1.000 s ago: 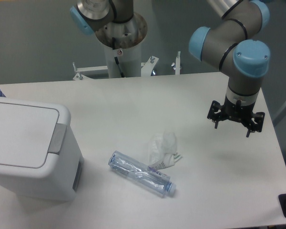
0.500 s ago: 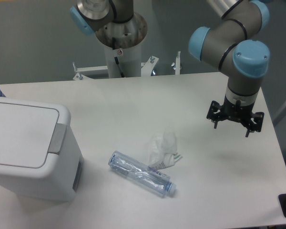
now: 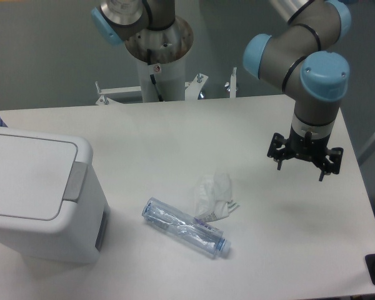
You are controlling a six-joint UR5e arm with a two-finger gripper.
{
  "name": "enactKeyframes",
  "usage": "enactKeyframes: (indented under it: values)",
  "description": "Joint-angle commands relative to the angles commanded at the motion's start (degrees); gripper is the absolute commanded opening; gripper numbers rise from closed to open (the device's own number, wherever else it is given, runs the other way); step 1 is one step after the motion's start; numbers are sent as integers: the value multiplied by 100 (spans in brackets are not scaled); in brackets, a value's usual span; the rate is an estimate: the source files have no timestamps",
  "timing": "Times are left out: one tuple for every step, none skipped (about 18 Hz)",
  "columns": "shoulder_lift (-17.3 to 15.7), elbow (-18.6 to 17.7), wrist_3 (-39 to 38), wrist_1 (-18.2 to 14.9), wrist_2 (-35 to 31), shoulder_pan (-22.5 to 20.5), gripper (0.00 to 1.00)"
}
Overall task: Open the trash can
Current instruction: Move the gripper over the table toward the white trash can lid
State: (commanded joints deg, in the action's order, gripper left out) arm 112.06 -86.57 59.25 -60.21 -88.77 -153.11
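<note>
Trash can [image 3: 40, 197] at the front left corner of the table [image 3: 175, 134], partly cut by the left edge of the view, lid flat and shut. Grey push tab [image 3: 75, 181] on the rim of the lid, on the side facing the middle of the table. Judged stiff, hollow plastic, so probably light for its bulk and smooth on the outside; likely to slide on the tabletop under a sideways push. Best not gripped at all: a press straight down on the grey tab, probably with closed fingertips, and the lid should spring up. Gripper [image 3: 299, 165] hanging above the right side of the table, near the far right corner, well apart from the can, holding nothing; fingers [image 3: 279, 165] spread apart, pointing down. Clear plastic bottle [image 3: 185, 227] lying on its side near the front edge, between can and gripper, with a crumpled clear wrapper [image 3: 214, 195] touching it at the back. Small printing on the wrapper, too small to read; no brand or writing readable on the can or on the bottle.
</note>
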Motion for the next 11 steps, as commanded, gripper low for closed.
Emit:
enactKeyframes:
  values:
    - [0,-9,-114,0,0,61,100]
    - [0,-18,-237,0,0,114,100]
    - [0,-18,-386,0,9,176,100]
    - [0,-18,-545,0,18,228,100]
    - [0,-18,-703,0,44,272,100]
    - [0,-18,-835,0,53,334,100]
    - [-9,-9,-958,0,53,395,100]
    - [-18,-9,-1098,0,53,466,100]
    - [-18,0,-1300,9,53,562,100]
    - [-18,26,-1554,0,53,667,100]
    - [-18,44,-1792,0,62,782,100]
